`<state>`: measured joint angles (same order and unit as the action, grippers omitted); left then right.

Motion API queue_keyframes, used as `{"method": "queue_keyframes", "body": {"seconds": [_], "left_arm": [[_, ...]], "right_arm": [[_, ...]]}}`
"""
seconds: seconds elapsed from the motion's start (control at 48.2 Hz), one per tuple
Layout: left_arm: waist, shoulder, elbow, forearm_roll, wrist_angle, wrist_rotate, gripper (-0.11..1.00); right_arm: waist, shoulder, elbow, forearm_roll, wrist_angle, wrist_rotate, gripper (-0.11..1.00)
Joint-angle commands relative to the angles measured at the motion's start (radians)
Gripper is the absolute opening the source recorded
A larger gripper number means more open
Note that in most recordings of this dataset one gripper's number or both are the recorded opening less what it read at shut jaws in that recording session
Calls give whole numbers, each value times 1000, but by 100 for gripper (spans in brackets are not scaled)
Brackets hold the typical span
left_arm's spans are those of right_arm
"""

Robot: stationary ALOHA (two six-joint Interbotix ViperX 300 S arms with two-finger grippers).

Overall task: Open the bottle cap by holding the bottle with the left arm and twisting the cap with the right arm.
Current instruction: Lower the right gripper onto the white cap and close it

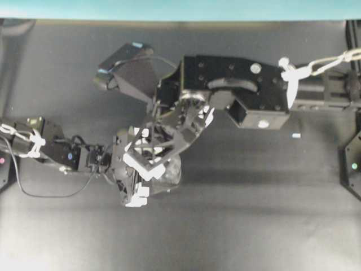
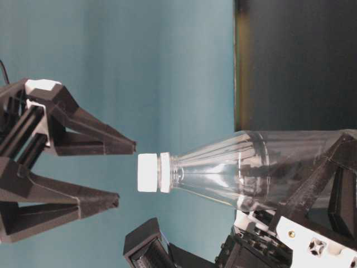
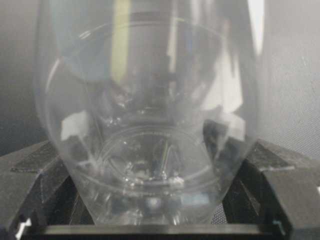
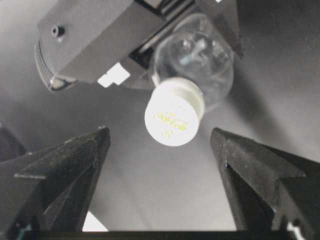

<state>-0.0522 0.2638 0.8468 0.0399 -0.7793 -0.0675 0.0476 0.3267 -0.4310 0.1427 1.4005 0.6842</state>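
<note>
The clear bottle (image 2: 251,167) fills the left wrist view, its rounded body (image 3: 150,125) wedged between the two black fingers (image 3: 40,170) of my left gripper (image 3: 160,170), which is shut on it. The white cap (image 2: 148,173) sits on the neck and points at my right gripper (image 2: 127,173). That gripper is open, its long black fingers spread wider than the cap. In the right wrist view the cap (image 4: 172,120) faces the camera just beyond the fingertips, apart from both, with the right gripper (image 4: 160,132) holding nothing. From overhead, the right arm (image 1: 248,90) reaches left over the bottle (image 1: 169,176).
A tiny white scrap (image 1: 296,135) lies on the dark table just below the right arm in the overhead view. The left arm (image 1: 51,147) comes in from the left edge with a loose black cable (image 1: 45,195). A teal wall (image 1: 180,8) runs along the far side.
</note>
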Motion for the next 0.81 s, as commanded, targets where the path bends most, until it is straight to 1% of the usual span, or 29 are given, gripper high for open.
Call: {"method": "queue_keyframes", "body": {"seconds": [0.0,0.166,0.291,0.332,0.395,0.478,0.519,0.581,0.706,0.789], "left_arm": [[-5,-3,-5,3,-5,-3,81],[-5,-3,-5,3,-3,-2,81],[-5,-3,-5,3,-3,-2,81],[-5,-3,-3,3,-3,-2,81],[-5,-3,-3,3,-3,-2,81],[-5,-2,-5,3,-3,0,81],[-5,0,-3,3,-3,0,81],[-5,0,-3,3,-3,0,81],[-5,-2,-3,3,-3,0,81],[-5,0,-3,3,-3,0,81]], "right_arm": [[8,6,-2,-5,-8,12,78],[8,17,5,-15,-8,11,76],[8,20,15,-32,-9,8,71],[8,23,20,-32,-9,8,68],[9,23,26,-37,-12,3,60],[9,20,34,-35,-20,-5,43],[9,18,37,-37,-23,-14,37],[9,18,37,-35,-26,-40,37],[9,20,32,-35,-31,-114,37],[9,21,29,-35,-29,-202,37]]}}
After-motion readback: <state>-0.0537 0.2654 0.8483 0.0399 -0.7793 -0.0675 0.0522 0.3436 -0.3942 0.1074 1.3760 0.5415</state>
